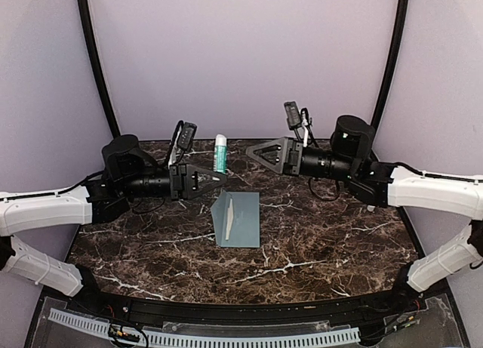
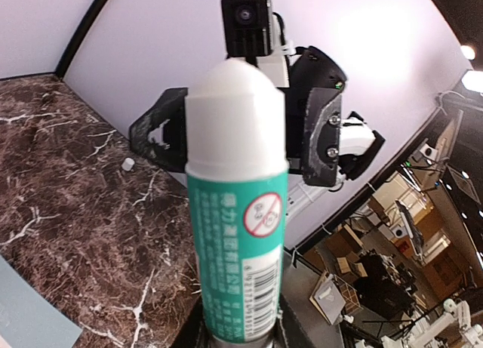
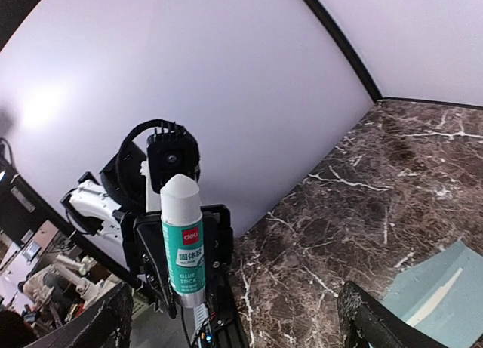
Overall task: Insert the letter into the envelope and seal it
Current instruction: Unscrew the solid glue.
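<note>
The glue stick (image 3: 182,246), labelled "deli GLUE STICK", is held upright by the level left gripper (image 1: 217,174); the right gripper (image 1: 250,147) is spread wide nearby.

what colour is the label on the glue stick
Teal-green with white print and a barcode, on the white-tipped cylindrical glue stick; clearest in the left wrist view.

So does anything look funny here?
The glue stick in the left hand has no cap; its white tip is bare. A tiny white piece, maybe that cap, lies alone on the table.
</note>
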Available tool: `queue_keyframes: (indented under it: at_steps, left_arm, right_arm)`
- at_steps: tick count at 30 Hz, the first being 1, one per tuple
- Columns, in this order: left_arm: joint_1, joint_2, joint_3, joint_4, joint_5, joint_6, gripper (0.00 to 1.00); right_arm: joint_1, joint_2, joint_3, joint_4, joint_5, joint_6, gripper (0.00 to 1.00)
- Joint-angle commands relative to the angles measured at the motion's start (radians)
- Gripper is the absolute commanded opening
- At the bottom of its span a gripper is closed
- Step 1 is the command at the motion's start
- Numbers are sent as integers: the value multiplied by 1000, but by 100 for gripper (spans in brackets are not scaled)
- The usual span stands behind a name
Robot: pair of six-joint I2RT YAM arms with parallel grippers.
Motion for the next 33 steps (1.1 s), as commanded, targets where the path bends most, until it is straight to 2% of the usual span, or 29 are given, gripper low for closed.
queue_keyframes:
  at_steps: [1, 10, 18, 23, 27, 31, 33]
  left_arm:
    - [2, -22, 6, 132, 181, -7, 0]
    - [2, -11, 17, 172, 255, -30, 0]
    - [1, -3, 24, 176, 257, -42, 0]
    - [0, 9, 27, 167, 258, -43, 0]
    - [-2, 16, 29, 169, 263, -45, 0]
    - [-3, 14, 29, 158, 255, -35, 0]
    - [-3, 4, 29, 124, 207, -12, 0]
  right_arm:
    - [15, 31, -6, 276, -200, 61, 90]
    - [98, 92, 82, 206, -176, 0, 85]
    - [129, 152, 147, 226, -212, 0, 63]
    - [138, 172, 158, 250, -217, 10, 55]
    - [141, 187, 163, 280, -225, 29, 41]
    - [143, 189, 163, 284, -209, 34, 21]
    - [144, 188, 164, 271, -199, 28, 13]
